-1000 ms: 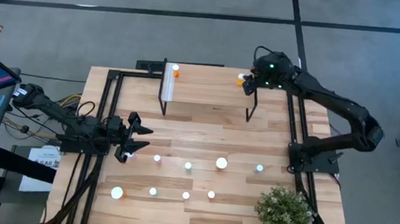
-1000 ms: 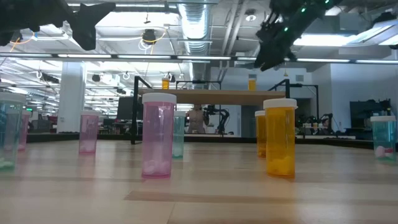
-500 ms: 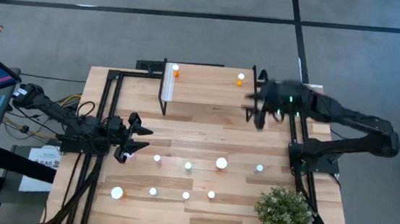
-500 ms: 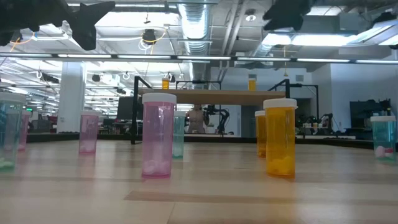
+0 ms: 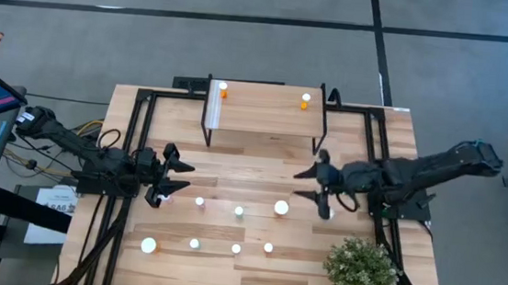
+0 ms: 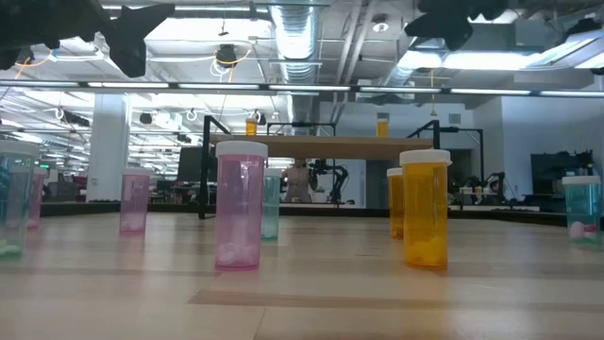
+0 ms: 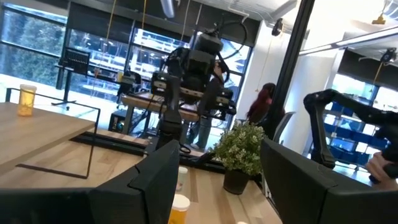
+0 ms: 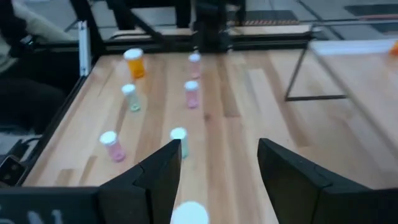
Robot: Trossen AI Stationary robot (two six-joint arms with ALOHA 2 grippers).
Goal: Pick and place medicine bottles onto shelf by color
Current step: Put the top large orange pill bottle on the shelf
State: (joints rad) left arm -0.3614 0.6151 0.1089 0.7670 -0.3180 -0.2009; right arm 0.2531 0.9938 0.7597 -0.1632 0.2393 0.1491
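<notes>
Bottles: translucent plastic cylinders, white caps, no legible labels. Shelf (image 5: 262, 108) light wood, black legs. Right claw (image 5: 317, 186) partly open, empty, above desk (image 5: 233, 173); left claw (image 5: 170, 176) open, empty.

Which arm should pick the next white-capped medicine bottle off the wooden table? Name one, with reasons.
Probably the right. The right gripper hangs open over the table, close by the large white-capped bottle, with more bottles ahead in its wrist view. The left gripper, also open, waits at the table's left side.

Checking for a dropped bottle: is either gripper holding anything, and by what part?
Nothing is held. The right gripper and the left gripper both have open, empty jaws above the table.
</notes>
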